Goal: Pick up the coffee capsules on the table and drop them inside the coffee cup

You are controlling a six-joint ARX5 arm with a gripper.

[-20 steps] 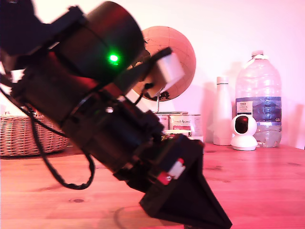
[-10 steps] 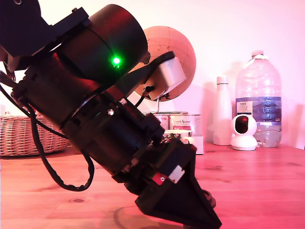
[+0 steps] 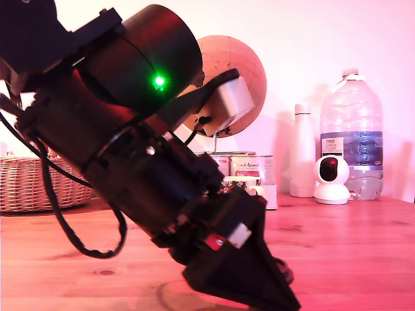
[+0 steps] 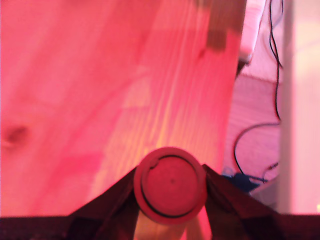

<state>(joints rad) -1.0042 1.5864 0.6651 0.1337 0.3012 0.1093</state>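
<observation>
1. Capsule (image 4: 170, 182) pinched between two dark fingers (image 4: 120, 200), round lid facing the wrist camera, one finger pressed to each side of its rim; tinted red by the lighting, true colour not clear.
2. Gripper (image 3: 282, 275) low over the wooden table (image 3: 350, 246) in the exterior view, tip angled down toward the exterior view's right; a sliver of the held capsule just visible at the tip.
3. Black arm (image 3: 130, 142) filling the exterior view's left and centre, green light (image 3: 157, 81) lit on its round housing, black cable (image 3: 71, 227) looping beneath.
4. White patterned mug (image 3: 256, 188) partly visible just behind the arm, mostly hidden; whether it is the coffee cup cannot be confirmed.
5. Metal tins (image 3: 249, 168) behind that, near centre.
6. Wicker basket (image 3: 32, 184) far back at the exterior view's left.
7. White bottle (image 3: 302, 152), small white camera (image 3: 332, 178) and large plastic water bottle (image 3: 353, 136) at the exterior view's right, by the wall.
8. Globe (image 3: 243, 71) farthest back, behind the arm.
</observation>
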